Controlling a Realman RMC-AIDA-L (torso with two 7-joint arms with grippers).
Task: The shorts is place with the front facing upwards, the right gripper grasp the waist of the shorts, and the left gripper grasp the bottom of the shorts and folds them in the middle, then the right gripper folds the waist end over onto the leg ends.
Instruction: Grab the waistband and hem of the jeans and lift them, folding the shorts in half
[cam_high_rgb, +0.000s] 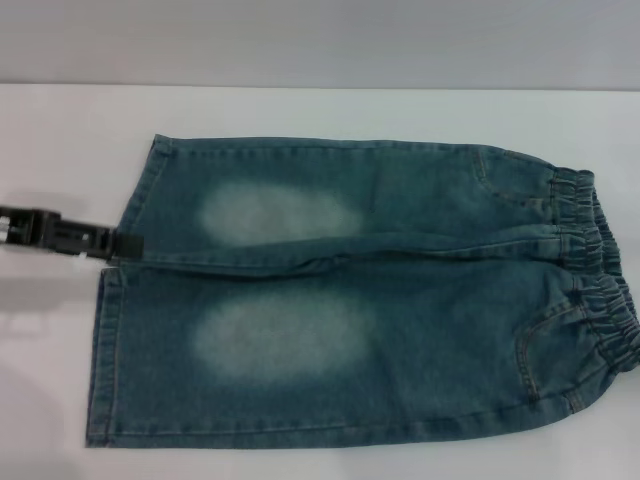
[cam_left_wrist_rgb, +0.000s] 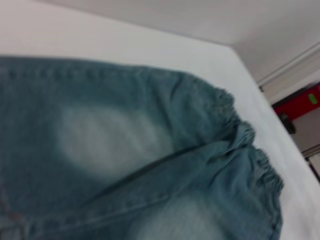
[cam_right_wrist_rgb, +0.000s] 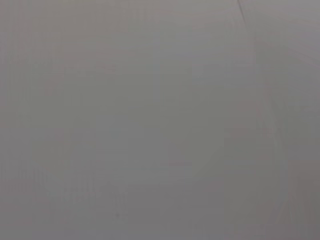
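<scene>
The shorts (cam_high_rgb: 350, 300) lie flat and face up on the white table, with a pale oval patch on each leg. The waist of the shorts (cam_high_rgb: 600, 270), a ruffled elastic band, is at the right. The bottom of the shorts (cam_high_rgb: 105, 340), two straight leg ends, is at the left. My left gripper (cam_high_rgb: 118, 245) reaches in from the left edge, its black tip at the hems where the two legs meet. The left wrist view looks along the shorts (cam_left_wrist_rgb: 110, 140) toward the waist (cam_left_wrist_rgb: 250, 150). The right gripper is out of view; its wrist view shows only a plain grey surface.
The white table (cam_high_rgb: 300, 110) shows bare around the shorts, at the far side and at the left. Off the table's far corner in the left wrist view stands a red object (cam_left_wrist_rgb: 300, 102) by a wall.
</scene>
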